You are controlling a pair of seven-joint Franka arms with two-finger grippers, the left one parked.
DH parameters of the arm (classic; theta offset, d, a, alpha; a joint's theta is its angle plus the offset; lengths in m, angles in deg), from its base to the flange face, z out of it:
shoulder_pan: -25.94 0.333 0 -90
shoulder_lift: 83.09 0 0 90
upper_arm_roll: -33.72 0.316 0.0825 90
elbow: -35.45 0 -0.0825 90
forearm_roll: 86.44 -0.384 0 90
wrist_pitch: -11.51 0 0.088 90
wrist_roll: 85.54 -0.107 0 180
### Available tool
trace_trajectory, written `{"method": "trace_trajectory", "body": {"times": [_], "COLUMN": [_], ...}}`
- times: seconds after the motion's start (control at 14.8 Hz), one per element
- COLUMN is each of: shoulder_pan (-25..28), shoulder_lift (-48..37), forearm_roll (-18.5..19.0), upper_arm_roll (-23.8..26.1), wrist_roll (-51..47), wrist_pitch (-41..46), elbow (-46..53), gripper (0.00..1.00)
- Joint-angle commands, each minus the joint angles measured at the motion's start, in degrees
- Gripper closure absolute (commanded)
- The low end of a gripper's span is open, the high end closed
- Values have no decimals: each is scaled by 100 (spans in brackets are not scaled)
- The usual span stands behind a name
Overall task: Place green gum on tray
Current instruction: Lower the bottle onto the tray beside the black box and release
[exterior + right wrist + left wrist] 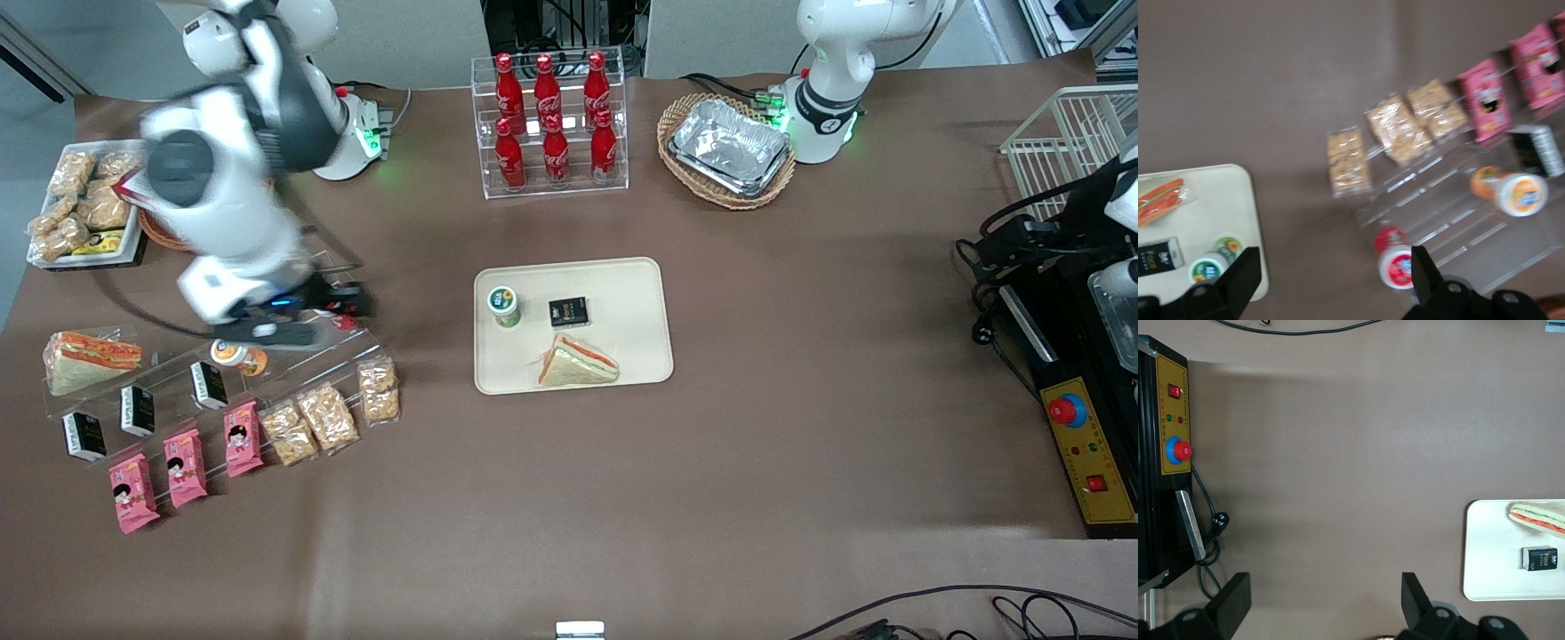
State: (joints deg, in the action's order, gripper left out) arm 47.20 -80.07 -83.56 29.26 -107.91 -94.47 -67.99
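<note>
The green gum [504,307], a green bottle with a white lid, stands on the cream tray [622,293] near its edge toward the working arm's end. It also shows in the right wrist view [1211,263], standing on the tray [1218,200]. My right gripper [351,302] is open and empty, well away from the tray, above the clear display rack [293,364]. In the right wrist view the gripper [1331,283] hangs over bare table between the tray's edge and a red-lidded bottle [1395,263]. The tray's corner shows in the left wrist view [1485,547].
A wrapped sandwich [578,363] and a small black box [568,311] also lie on the tray. The rack holds an orange bottle [233,354], snack packs and pink packets. A cola bottle stand [548,124] and a wicker basket of foil trays [727,147] stand farther from the camera.
</note>
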Motion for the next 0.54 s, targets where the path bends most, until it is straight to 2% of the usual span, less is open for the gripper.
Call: {"method": "trace_trajectory", "body": {"times": [0.0,0.2,0.34,0.47], "shoulder_pan": [-822,-1457,-1502,-1668], "shoulder_lift": [-56,-407,-469,-522], "forearm_roll": [55,63,72,64], "upper_arm_roll": [68,-80,-344,-354], "wrist_roll": [890,1462,1595,1613], "wrist_pitch": [745,763,780,833], "elbow": [764,791,878,957], "gripper": [0,0,0,0]}}
